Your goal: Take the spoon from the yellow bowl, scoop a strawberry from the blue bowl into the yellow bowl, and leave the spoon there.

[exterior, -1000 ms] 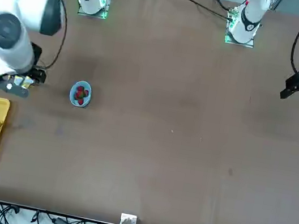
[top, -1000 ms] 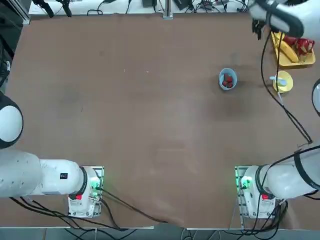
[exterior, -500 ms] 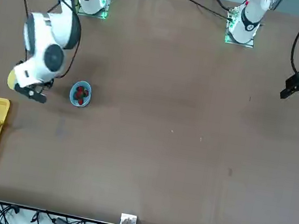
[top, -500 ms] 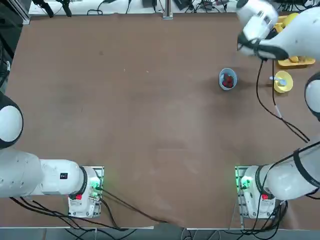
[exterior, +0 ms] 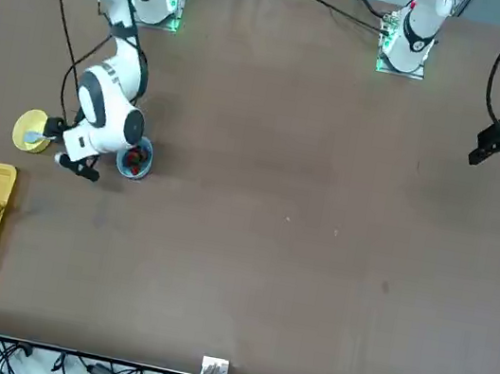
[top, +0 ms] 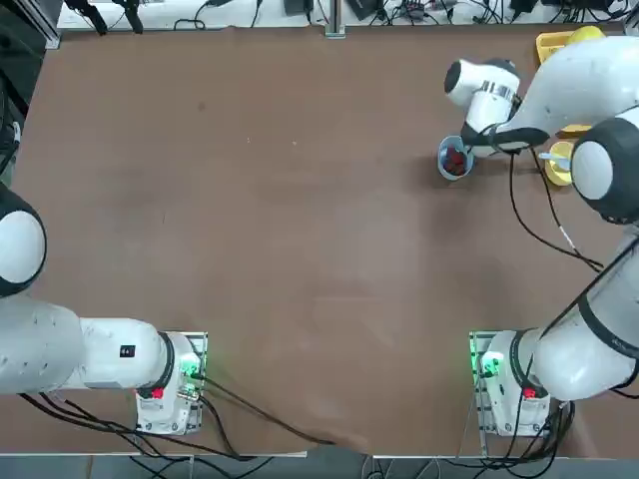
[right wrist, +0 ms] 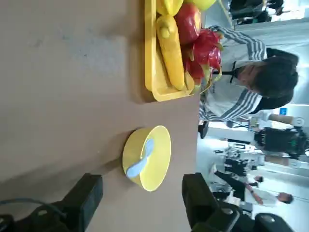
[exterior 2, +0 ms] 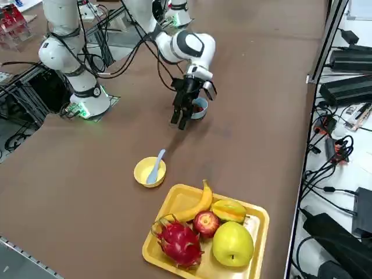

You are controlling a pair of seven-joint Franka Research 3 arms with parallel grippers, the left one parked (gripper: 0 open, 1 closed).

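Nothing of the task is done yet, judging by how things lie. The spoon (exterior 2: 154, 165) lies untouched in the yellow bowl (exterior 2: 149, 172), its scoop down in the bowl and its handle leaning over the rim. The yellow bowl stands on the worktop (top: 250, 200) just beside the yellow fruit tray (exterior 2: 253, 221), which holds a banana, an apple, a dragon fruit and other fruit. The blue bowl (top: 454, 160), a little farther from that tray than the yellow bowl, has its strawberries (exterior: 136, 158) inside.

The right pincer (exterior 2: 181, 118) hangs between the two bowls, close by the blue one, its fingers (right wrist: 86, 197) spread wide and holding nothing; the wrist view shows the yellow bowl framed between them but apart from them.

All is left: grasp the spoon's handle, scoop a strawberry across, and set the spoon down in the yellow bowl.
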